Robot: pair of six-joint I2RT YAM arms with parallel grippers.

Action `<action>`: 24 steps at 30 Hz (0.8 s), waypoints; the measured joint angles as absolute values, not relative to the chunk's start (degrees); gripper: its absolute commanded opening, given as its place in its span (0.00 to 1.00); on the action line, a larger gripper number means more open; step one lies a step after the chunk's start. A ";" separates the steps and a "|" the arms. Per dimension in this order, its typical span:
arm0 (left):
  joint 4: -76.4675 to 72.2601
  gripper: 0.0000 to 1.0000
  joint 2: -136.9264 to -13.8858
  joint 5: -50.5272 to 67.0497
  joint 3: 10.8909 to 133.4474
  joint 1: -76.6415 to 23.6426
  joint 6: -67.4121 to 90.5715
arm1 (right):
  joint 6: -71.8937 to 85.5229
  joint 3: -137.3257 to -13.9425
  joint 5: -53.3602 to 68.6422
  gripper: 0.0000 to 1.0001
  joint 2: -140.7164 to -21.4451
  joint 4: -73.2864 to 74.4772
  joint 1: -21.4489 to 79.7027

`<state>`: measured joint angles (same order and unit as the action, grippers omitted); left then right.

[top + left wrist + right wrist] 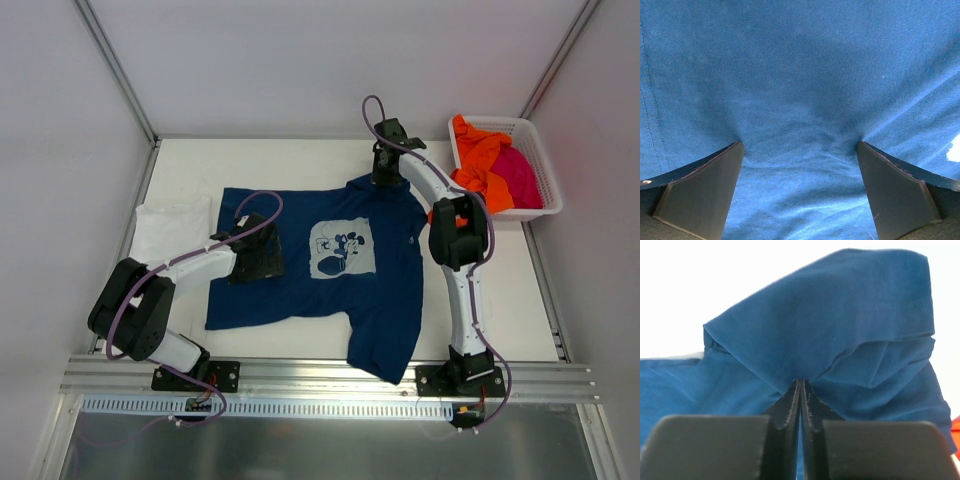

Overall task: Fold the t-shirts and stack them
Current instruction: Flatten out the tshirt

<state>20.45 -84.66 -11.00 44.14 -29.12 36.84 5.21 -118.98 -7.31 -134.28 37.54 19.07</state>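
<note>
The navy blue t-shirt (300, 265) lies spread on the table, its pale square print (342, 248) facing up. My left gripper (256, 256) rests on its left part, open, both fingertips pressing into the cloth (800, 100) and nothing held between them (800, 145). My right gripper (385, 180) is at the far sleeve, shut on a bunched fold of the navy cloth (840, 320), which rises from the tips (801, 382). A folded white t-shirt (172, 228) lies left of the navy one. The orange t-shirt (480, 155) and the magenta t-shirt (520, 175) lie in the basket.
The white lattice basket (545, 170) stands at the back right of the table. White walls enclose the table on the left, back and right. A metal rail (320, 385) with the arm bases runs along the near edge.
</note>
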 measured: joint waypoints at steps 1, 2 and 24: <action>20.43 0.99 -84.64 -11.00 44.12 -29.12 36.84 | 5.39 -119.50 -7.40 0.00 -134.56 37.52 19.07; 20.43 0.99 -84.62 -11.00 44.10 -29.12 36.84 | 5.45 -119.85 -7.51 0.00 -134.78 37.36 19.07; 20.40 0.99 -84.62 -11.00 44.10 -29.12 36.82 | 5.39 -120.03 -8.32 0.57 -135.63 36.36 19.53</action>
